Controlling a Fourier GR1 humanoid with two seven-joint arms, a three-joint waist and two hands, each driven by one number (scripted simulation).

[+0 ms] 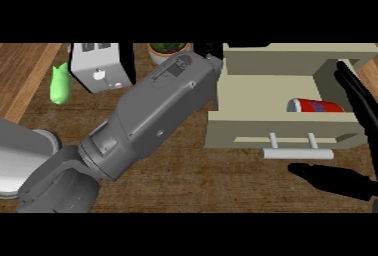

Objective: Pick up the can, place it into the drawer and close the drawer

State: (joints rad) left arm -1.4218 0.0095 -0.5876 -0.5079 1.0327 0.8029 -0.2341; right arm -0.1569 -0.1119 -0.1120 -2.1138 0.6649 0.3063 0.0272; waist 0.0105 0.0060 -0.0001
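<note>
A red can [317, 105] with a blue label lies on its side inside the open beige drawer [251, 125]. The drawer's front carries a white bar handle [297, 153]. My right hand [341, 181] is open at the drawer's right side, its straight fingers [356, 97] running up along the drawer's right wall and its thumb in front of the handle. It holds nothing. My left forearm [148, 120] crosses from the lower left up to the drawer's back left corner. Only a black sliver of the left hand [209, 50] shows there.
A white toaster [100, 70] stands at the back left with a green object [60, 85] beside it. A potted plant [168, 50] sits behind the forearm. A grey round object [26, 155] lies at the left edge. Wooden counter [221, 180] shows in front.
</note>
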